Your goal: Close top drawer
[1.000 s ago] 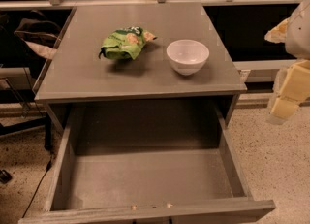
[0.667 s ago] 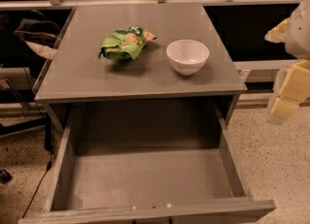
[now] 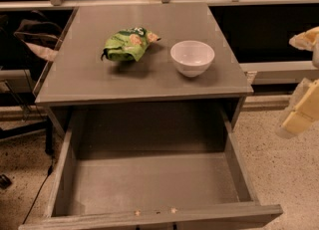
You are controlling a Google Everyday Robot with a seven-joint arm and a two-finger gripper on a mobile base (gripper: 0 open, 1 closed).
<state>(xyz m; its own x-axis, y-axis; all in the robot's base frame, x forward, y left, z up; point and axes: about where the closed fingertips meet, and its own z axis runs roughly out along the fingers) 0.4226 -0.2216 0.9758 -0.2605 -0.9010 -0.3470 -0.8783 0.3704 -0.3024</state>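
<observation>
The top drawer [image 3: 154, 184] stands pulled far out below the cabinet top [image 3: 89, 82], its front panel at the picture's lower edge. The gripper [image 3: 300, 114] hangs at the right, well apart from it; it is fully open. A square push at the panel's centre should slide it in evenly.

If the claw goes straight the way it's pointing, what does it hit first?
The claw, at the view's right edge, slants down and left. It would likely meet the floor right of the open top drawer first; depth is unclear, so possibly the drawer's side wall.
</observation>
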